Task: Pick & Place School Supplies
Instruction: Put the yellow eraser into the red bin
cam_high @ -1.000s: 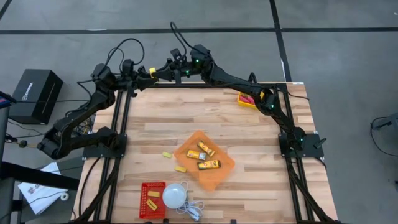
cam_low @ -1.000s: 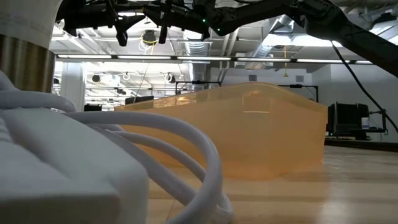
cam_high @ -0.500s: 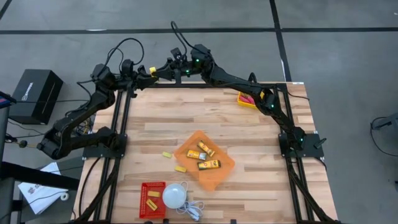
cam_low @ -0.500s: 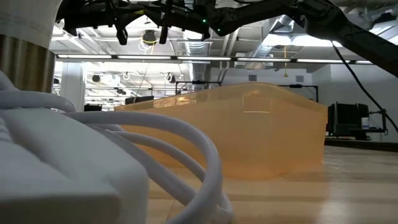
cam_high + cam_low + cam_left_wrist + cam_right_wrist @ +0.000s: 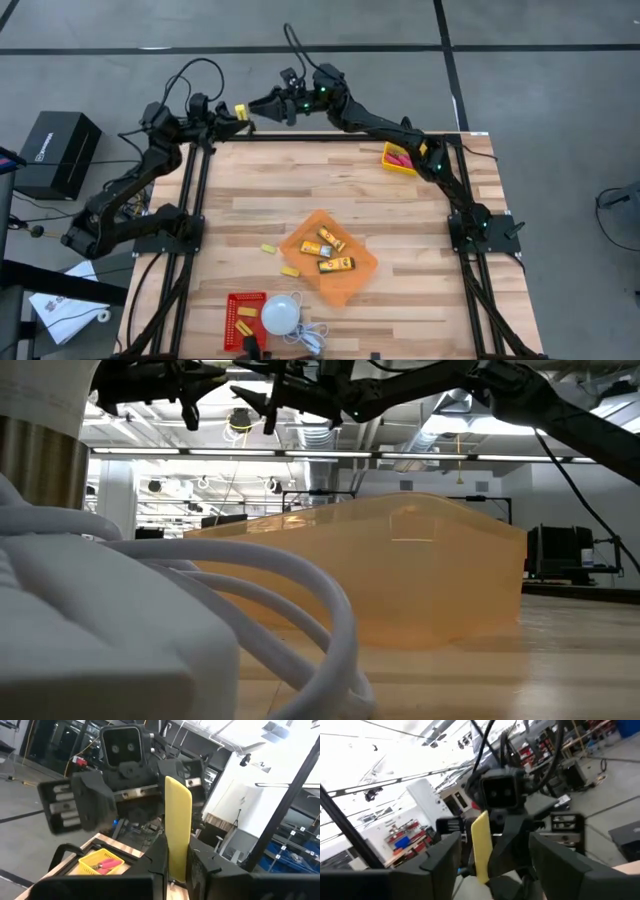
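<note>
Right gripper (image 5: 252,104) now released and backed off with jaws spread, left gripper (image 5: 233,113) pinching yellow block (image 5: 241,111) upright above table's (image 5: 400,230) far edge, between both grippers

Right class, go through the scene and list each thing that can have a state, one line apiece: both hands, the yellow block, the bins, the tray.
left hand: shut on the yellow block, raised past the table's far edge
yellow block: upright between the left hand's fingers
right hand: open, facing the left hand
orange tray: holds three packets
yellow bin: holds a red-handled tool
red bin: holds small yellow blocks
</note>
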